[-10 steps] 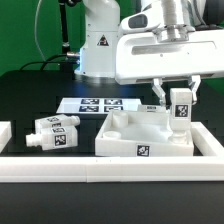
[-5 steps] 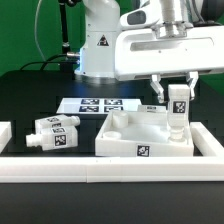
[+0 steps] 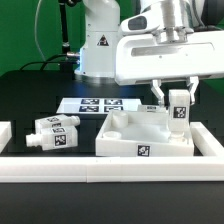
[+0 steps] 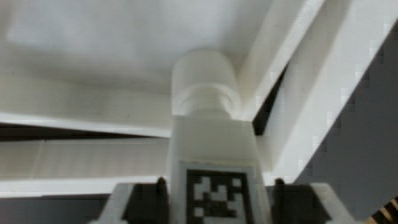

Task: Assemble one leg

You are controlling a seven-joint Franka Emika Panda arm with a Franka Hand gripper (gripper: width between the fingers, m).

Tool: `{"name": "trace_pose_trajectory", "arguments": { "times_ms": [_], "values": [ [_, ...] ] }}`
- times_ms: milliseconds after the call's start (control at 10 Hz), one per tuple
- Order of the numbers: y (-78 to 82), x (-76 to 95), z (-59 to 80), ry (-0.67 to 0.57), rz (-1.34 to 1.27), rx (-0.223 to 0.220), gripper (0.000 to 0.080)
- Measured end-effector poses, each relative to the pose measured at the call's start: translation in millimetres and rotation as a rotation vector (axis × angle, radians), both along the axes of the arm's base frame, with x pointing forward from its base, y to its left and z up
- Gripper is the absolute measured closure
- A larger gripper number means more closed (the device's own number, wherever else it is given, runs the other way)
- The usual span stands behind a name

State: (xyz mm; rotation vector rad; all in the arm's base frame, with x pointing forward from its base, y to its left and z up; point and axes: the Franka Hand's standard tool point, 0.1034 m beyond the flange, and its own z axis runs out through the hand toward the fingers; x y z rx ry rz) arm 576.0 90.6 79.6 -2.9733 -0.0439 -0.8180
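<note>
My gripper [image 3: 176, 96] is shut on the leg [image 3: 179, 109], a small white block with a black-and-white marker on its face. It holds the leg upright at the near right corner of the large white walled tray-like part [image 3: 140, 137]. I cannot tell if the leg's lower end touches that corner. In the wrist view the leg [image 4: 215, 130] runs out from between the fingers [image 4: 143, 203], marker toward the camera, its rounded end against the tray's white walls [image 4: 302, 60].
The longer white marked piece with a knobbed end [image 3: 53, 133] lies at the exterior view's left of the tray. The marker board [image 3: 97, 105] lies behind it. A white rail [image 3: 110, 171] borders the front, with a white block [image 3: 4, 133] at the far left.
The gripper and leg rose slightly half a second ago and now stand about where they were a second ago. Nothing else moved.
</note>
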Motion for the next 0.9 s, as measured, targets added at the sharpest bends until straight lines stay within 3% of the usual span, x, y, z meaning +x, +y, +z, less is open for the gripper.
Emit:
{"name": "trace_pose_trajectory", "arguments": {
  "times_ms": [400, 700, 900],
  "values": [
    [1.4, -3.4, -11.8, 0.005, 0.000, -0.004, 0.0518],
    [1.4, -4.0, -12.9, 0.013, 0.001, -0.003, 0.0518],
    [1.5, -3.9, -12.4, 0.014, 0.001, -0.002, 0.0200]
  ]
}}
